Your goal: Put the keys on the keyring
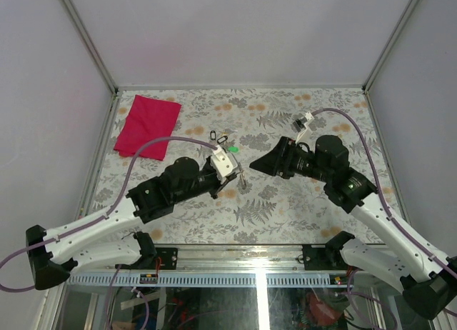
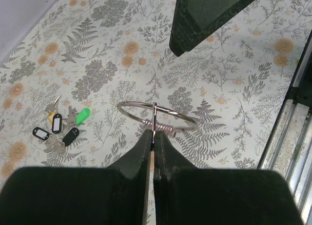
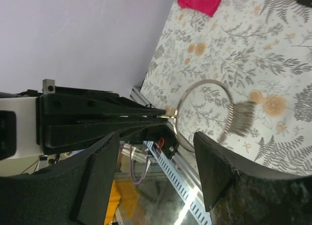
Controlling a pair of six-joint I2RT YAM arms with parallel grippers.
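Fern-printed tabletop (image 1: pixel 285 208) lay beneath everything. Nearest, the left gripper (image 2: pixel 153 137) was clamped tight on the keyring (image 2: pixel 155 115), a thin stiff wire hoop held clear of the surface (probably light and slippery). Beside the keyring the right gripper (image 3: pixel 156 137) stood with jaws apart, empty. Beyond the keyring lay the keys (image 2: pixel 57 130), tiny, mostly black-headed; each likely best pinched by its plastic head.

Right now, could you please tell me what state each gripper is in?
Left gripper: closed, holding the keyring.
Right gripper: open, holding nothing.
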